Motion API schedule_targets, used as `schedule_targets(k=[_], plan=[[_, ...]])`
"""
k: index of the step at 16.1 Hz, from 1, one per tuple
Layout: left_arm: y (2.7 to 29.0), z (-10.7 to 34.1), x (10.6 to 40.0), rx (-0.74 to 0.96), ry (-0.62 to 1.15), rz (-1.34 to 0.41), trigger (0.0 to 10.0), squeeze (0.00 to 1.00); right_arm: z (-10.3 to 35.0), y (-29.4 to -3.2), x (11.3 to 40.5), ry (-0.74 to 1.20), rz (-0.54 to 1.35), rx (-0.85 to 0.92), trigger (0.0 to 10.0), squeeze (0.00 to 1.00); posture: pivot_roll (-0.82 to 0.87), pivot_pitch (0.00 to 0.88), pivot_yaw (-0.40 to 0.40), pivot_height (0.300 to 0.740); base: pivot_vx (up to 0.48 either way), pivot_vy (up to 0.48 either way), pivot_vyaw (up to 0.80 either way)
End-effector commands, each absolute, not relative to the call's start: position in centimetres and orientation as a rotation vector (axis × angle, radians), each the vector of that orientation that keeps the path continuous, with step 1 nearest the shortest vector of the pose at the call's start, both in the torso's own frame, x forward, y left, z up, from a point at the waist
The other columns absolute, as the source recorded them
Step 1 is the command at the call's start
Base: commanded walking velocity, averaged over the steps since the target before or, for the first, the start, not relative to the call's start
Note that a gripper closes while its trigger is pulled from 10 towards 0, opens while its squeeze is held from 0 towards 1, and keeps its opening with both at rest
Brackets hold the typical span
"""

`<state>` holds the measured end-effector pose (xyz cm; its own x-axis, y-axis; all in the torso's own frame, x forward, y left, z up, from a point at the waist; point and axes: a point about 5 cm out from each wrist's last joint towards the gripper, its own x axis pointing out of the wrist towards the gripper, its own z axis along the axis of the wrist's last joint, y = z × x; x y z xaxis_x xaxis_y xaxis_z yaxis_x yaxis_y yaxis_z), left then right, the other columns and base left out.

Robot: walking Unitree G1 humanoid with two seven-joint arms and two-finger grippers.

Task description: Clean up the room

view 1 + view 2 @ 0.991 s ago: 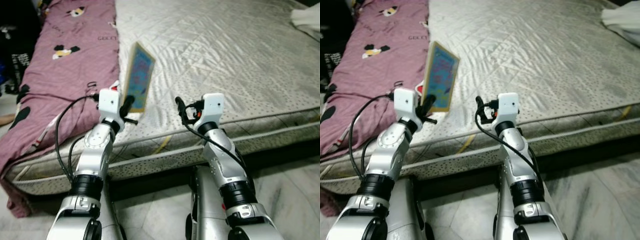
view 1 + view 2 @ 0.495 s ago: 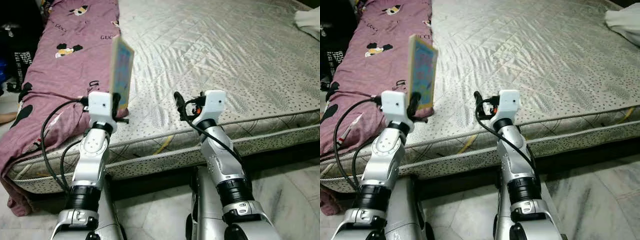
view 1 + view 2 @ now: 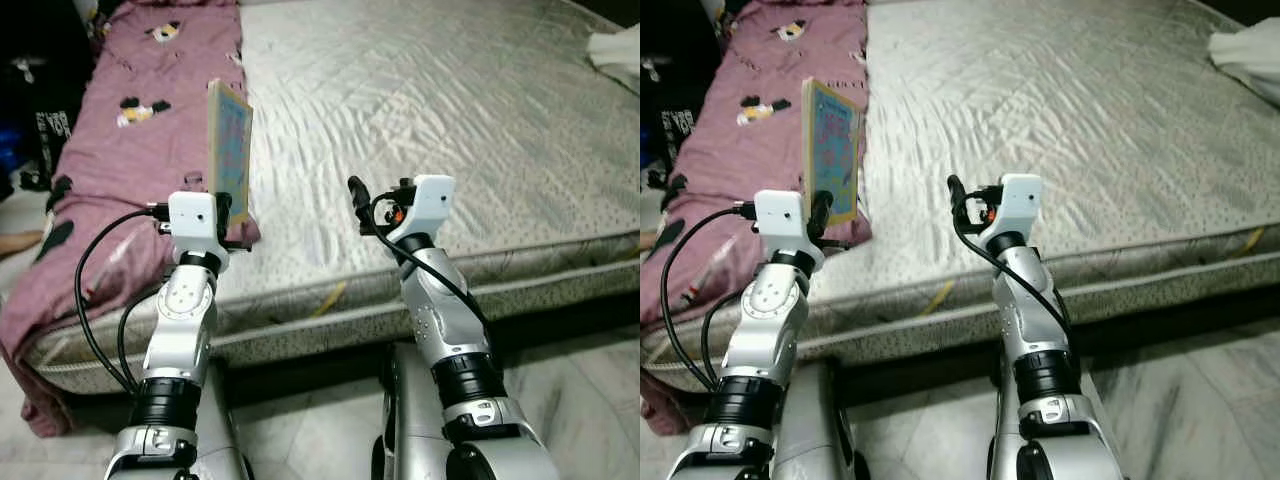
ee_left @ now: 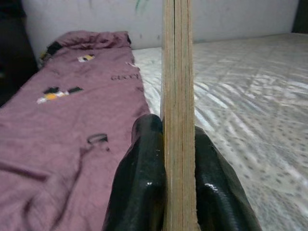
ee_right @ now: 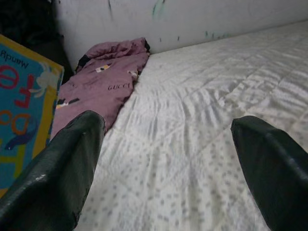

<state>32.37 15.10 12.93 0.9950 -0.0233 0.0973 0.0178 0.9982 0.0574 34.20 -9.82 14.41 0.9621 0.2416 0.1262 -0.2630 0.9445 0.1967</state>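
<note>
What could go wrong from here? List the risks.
1. The left tool pinches the book only near its lower edge while it stands upright, so it may tip or slip out.
2. If dropped, the book could land on the purple blanket or off the mattress edge, leaving the room untidy.

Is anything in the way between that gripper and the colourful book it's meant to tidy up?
Nothing visible: the left gripper is already shut on the book, holding it upright above the purple blanket.
</note>
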Motion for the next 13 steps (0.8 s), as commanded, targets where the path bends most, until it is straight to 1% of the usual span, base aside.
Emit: schedule_targets(k=[1,3,6,13], plan=[[14.6,14.37,32.7,0.068,-0.164,-0.036,10.0,0.0,15.04,-9.54,34.49,-0.121,0.269,0.217,10.0,0.0,-0.11,0.0,0.048,0.555,0.0,0.0,0.0],[14.13,14.26,32.69,0.042,-0.16,-0.079,10.0,0.0,15.05,-9.63,34.5,-0.123,0.262,0.215,10.0,0.0,-0.11,0.0,0.048,0.569,0.0,0.0,0.0],[14.38,14.06,32.86,0.06,-0.14,-0.067,10.0,0.0,15.04,-9.9,34.61,-0.124,0.247,0.203,10.0,0.0,-0.11,0.0,0.05,0.605,0.0,0.0,0.0],[13.87,14.05,32.98,0.04,-0.131,-0.105,10.0,0.0,15.06,-9.7,34.63,-0.126,0.248,0.203,10.0,0.0,-0.11,0.0,0.048,0.683,0.0,0.0,0.0]])
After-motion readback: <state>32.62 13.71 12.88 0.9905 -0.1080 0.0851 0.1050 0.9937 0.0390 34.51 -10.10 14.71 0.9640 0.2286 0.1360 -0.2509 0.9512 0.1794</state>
